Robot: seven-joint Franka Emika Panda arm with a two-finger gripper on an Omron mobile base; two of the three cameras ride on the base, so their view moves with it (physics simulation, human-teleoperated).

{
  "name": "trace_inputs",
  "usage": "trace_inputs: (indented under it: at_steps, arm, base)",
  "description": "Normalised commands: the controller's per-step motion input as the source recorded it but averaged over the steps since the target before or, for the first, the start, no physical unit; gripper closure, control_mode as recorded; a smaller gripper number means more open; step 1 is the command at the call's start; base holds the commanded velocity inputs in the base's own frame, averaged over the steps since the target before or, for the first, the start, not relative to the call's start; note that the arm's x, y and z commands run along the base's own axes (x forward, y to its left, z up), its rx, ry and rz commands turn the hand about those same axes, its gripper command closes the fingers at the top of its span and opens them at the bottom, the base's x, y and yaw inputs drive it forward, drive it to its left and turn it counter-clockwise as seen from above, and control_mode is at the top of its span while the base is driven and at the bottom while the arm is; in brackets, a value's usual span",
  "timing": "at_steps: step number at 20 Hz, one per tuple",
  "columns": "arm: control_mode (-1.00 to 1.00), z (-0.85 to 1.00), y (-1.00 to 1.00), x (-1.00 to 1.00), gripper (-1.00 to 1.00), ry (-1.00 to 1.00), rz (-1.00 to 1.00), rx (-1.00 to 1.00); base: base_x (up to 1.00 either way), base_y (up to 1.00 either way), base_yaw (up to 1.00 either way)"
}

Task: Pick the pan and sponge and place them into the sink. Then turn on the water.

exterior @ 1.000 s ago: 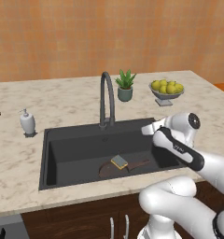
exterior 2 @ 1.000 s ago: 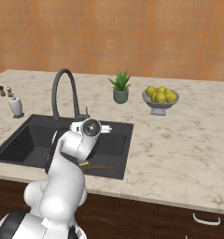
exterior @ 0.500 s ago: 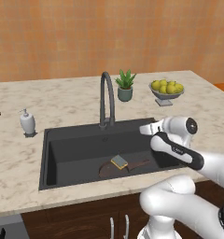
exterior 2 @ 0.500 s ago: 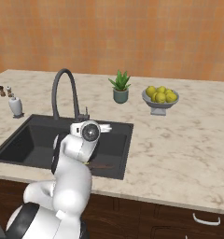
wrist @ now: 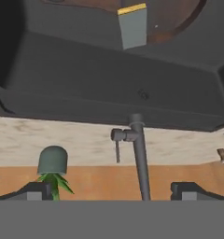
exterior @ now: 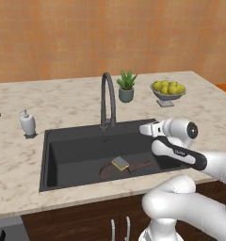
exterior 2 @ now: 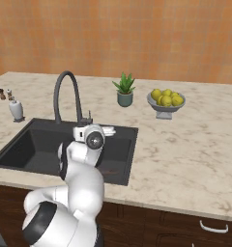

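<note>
A: Marble counter against an orange wall, and set into it the black sink with its tall faucet at the back rim. What's different from a second ago?

B: Nothing among the things. The arm has moved a little left and toward the front of the basin and turned, so the gripper now hangs above the basin's right rear part, facing the faucet. In the hand view the faucet's stem and its small side lever stand between the finger tips.

A: Meaning for the task?

B: I judge the placing part done: the pan lies on the sink floor with its handle pointing right, and the sponge rests on top of it, grey-green face up. No water runs, so the tap is what remains, and the arm looks to be lining up for it.

A: And the jaws?

B: Spread wide, released. They grasp nothing and touch nothing; the faucet is near but apart from them.
</note>
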Motion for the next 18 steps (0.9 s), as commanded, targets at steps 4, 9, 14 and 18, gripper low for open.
trace_inputs:
  at_steps: [4,9,14,18]
  arm:
    - [-1.00,0.00,0.35,0.00,-1.00,-0.16,0.08,0.00]
    - [-1.00,0.05,0.25,0.00,-1.00,-0.16,0.14,0.00]
    - [-1.00,0.02,0.01,0.00,-1.00,-0.15,0.08,0.00]
    - [-1.00,0.00,0.09,0.26,-1.00,-0.01,0.00,0.00]
  base:
    - [0.00,0.00,0.00]
    - [0.00,0.00,0.00]
    - [0.00,0.00,0.00]
    - [0.00,0.00,0.00]
